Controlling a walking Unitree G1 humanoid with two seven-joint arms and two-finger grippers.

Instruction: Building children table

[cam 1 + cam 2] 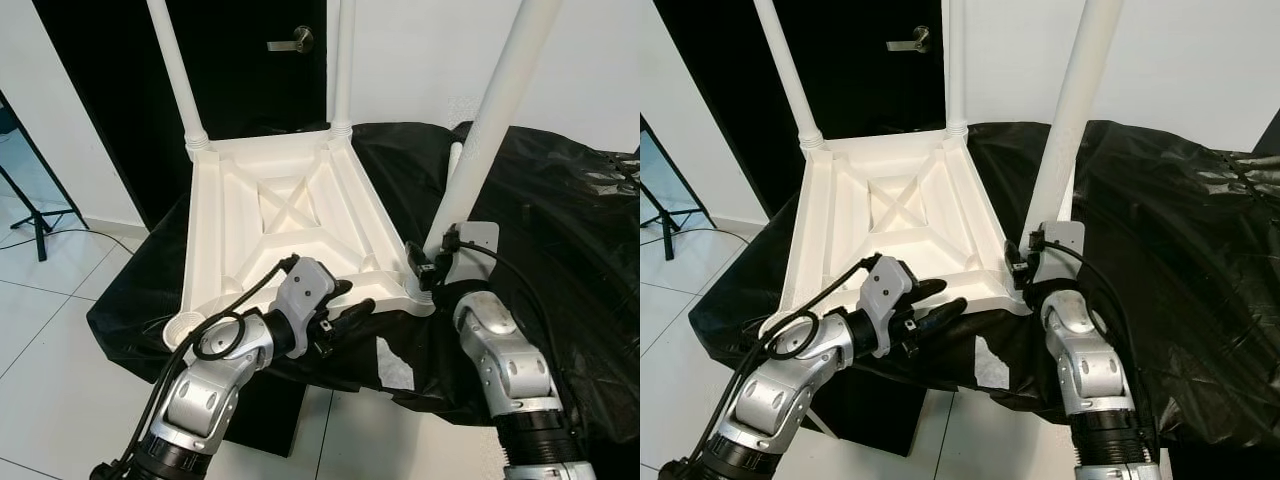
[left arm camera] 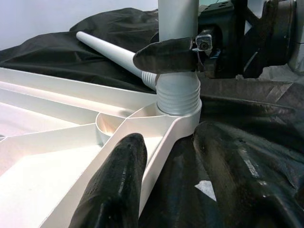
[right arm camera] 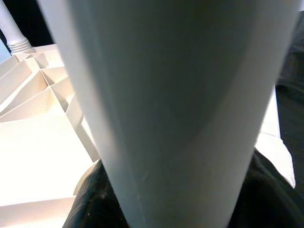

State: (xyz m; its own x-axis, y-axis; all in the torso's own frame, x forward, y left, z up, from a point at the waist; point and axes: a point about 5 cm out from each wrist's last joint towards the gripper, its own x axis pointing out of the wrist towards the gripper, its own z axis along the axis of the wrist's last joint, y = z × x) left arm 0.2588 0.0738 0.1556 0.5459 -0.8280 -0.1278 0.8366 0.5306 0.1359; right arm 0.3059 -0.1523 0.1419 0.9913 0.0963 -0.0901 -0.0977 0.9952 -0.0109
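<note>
A white plastic table top (image 1: pixel 290 200) lies upside down on a black cloth (image 1: pixel 560 220). Two white legs (image 1: pixel 175 70) (image 1: pixel 343 60) stand in its far corners. A third leg (image 1: pixel 500 110) rises from the near right corner socket (image 2: pixel 176 97), and my right gripper (image 1: pixel 432 262) is shut on its base; one of its fingers (image 2: pixel 164 54) wraps across the leg. My left gripper (image 1: pixel 350 305) is open and straddles the top's near rim beside that corner, one finger inside, one over the cloth. A loose leg (image 2: pixel 111 52) lies on the cloth behind. The near left socket (image 1: pixel 185 327) is empty.
A black door with a metal handle (image 1: pixel 297 40) stands behind the table. A black tripod stand (image 1: pixel 35 215) is on the white tile floor at the left. The cloth-covered surface ends just before my arms, with a drop to the floor.
</note>
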